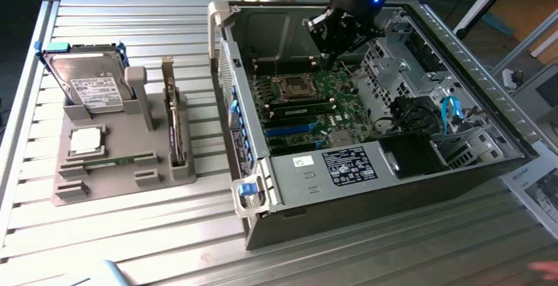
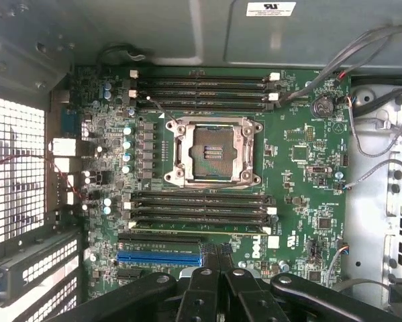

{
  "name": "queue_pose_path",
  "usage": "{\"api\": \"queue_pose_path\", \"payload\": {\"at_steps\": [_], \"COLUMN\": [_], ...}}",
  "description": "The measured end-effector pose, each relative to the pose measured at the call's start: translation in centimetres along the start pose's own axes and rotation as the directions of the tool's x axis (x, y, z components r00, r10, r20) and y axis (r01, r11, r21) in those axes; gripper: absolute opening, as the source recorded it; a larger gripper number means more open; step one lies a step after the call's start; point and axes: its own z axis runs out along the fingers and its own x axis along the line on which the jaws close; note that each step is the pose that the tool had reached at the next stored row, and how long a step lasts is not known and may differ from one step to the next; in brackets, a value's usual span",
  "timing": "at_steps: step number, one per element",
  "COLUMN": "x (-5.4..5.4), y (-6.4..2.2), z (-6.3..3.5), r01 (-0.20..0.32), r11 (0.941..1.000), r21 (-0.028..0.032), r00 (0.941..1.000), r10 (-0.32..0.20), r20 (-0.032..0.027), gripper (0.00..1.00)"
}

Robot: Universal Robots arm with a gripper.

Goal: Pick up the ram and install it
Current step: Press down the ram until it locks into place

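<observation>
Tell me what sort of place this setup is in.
Probably a robotics lab or test workbench for PC assembly: an open computer case lies on a slatted metal table, a grey fixture holds a hard drive and other parts, and the gripper hangs over the motherboard.

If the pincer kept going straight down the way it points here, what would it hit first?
Most likely the motherboard inside the open case, near the RAM slots just below the empty CPU socket. Nothing seems to lie between, though depth is hard to judge.

Even daylight, soft shadows

You get glare on the ribbed table (image 1: pixel 131 234); the computer case (image 1: pixel 366 188) interior sits dimmer, and a white label (image 2: pixel 271 8) blows out.
</observation>
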Motion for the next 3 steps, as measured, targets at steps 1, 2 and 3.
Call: {"api": "queue_pose_path", "payload": {"at_steps": [1, 2, 3], "x": [0.00, 0.00, 0.00], "y": [0.00, 0.00, 0.00], "z": [0.00, 0.00, 0.00], "r01": [0.000, 0.000, 0.000], "r11": [1.0000, 1.0000, 1.0000], "r21": [0.0000, 0.0000, 0.0000], "r00": [1.0000, 1.0000, 1.0000], "r10": [0.000, 0.000, 0.000], "r20": [0.0000, 0.0000, 0.0000], "gripper": [0.10, 0.10, 0.10]}}
